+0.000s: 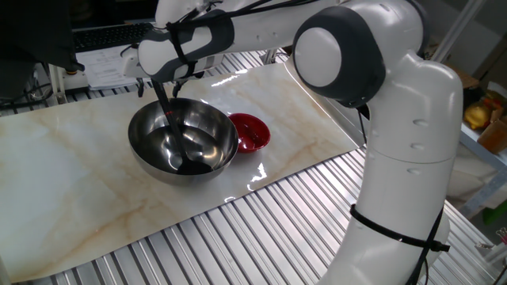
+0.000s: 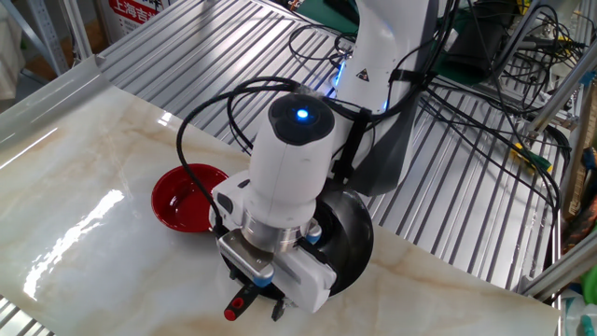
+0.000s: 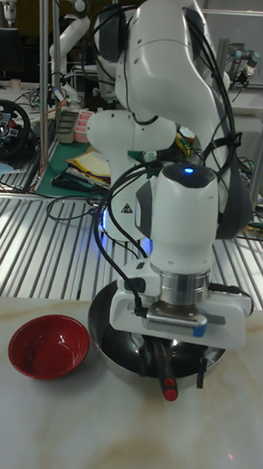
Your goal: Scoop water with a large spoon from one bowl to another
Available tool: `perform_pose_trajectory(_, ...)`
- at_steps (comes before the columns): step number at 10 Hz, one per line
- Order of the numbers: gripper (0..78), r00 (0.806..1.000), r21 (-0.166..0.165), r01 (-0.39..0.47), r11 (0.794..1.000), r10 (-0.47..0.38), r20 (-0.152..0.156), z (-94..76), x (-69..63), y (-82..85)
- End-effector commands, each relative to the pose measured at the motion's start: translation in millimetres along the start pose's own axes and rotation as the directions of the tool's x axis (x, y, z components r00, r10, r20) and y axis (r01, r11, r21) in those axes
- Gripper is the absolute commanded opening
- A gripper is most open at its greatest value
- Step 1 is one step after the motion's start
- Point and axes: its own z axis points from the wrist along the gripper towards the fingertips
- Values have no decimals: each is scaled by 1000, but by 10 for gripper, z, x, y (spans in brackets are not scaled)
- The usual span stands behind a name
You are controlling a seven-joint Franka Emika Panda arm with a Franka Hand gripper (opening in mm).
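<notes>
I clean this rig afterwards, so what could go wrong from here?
The ladle sits tilted in the steel bowl, its handle loose between the open fingers, so a full scoop could swing and spill on the marble. The red bowl is small and shallow, close beside the steel one: pouring may overshoot.

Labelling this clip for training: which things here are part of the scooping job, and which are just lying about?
Part of the job: ladle, steel bowl, red bowl, gripper.

Just lying about: steering wheel, cables, papers.
</notes>
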Motion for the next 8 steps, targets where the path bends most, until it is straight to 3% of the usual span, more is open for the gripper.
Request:
perform_pose_trajectory(1,774,999,-4,28,1000,-28,20,68,-170,44)
perform_pose_trajectory(8,774,998,-1,58,998,-58,4,86,-181,50)
